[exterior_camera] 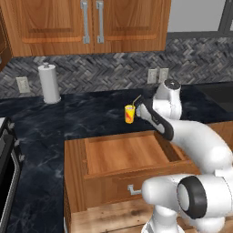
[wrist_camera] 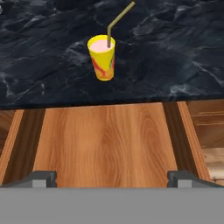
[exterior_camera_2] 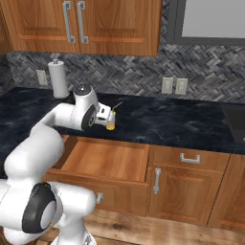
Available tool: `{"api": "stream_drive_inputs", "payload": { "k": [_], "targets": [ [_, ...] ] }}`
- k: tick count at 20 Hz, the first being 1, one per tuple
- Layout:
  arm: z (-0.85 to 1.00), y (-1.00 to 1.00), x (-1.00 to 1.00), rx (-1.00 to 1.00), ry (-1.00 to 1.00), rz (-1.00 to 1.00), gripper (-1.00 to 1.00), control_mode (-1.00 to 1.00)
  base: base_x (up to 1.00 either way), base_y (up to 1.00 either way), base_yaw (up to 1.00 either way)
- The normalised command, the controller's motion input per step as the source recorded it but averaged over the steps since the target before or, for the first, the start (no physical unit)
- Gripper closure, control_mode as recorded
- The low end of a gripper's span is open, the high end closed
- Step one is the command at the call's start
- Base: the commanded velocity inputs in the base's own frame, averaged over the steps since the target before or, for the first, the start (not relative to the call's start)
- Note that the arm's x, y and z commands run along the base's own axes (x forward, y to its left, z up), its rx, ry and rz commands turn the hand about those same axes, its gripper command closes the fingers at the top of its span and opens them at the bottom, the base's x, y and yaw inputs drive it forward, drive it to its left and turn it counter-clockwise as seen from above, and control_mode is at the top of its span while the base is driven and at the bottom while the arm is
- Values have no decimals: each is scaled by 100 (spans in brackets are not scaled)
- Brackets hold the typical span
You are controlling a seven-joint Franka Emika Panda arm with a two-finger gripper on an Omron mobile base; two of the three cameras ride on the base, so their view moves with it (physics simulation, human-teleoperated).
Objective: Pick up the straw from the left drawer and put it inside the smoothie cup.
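Observation:
The smoothie cup (wrist_camera: 103, 59) is yellow with a red-orange mark and stands upright on the black counter, just behind the open left drawer (wrist_camera: 109, 140). The straw (wrist_camera: 118, 19) stands in the cup's pink contents, with its bent tip leaning up and away. In the left base view the cup (exterior_camera: 129, 113) and straw (exterior_camera: 136, 100) sit right beside my hand. My gripper (wrist_camera: 112, 178) is open with nothing between its fingers. It hovers over the drawer's bare wooden bottom (exterior_camera: 127, 152), a short way back from the cup (exterior_camera_2: 110, 122).
A white paper-towel roll (exterior_camera: 49, 83) stands at the back left of the counter. A narrower shut drawer (exterior_camera_2: 189, 158) and a cabinet door lie to the right of the open drawer. A stove edge (exterior_camera: 7, 173) is at far left. Upper cabinets hang above.

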Motion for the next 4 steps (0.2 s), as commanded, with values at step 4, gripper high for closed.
{"api": "stream_drive_inputs", "payload": {
  "k": [4],
  "targets": [
    [-1, -34, -61, 1, -24, 2, -100, -100, 0, 0, 0]
  ]
}}
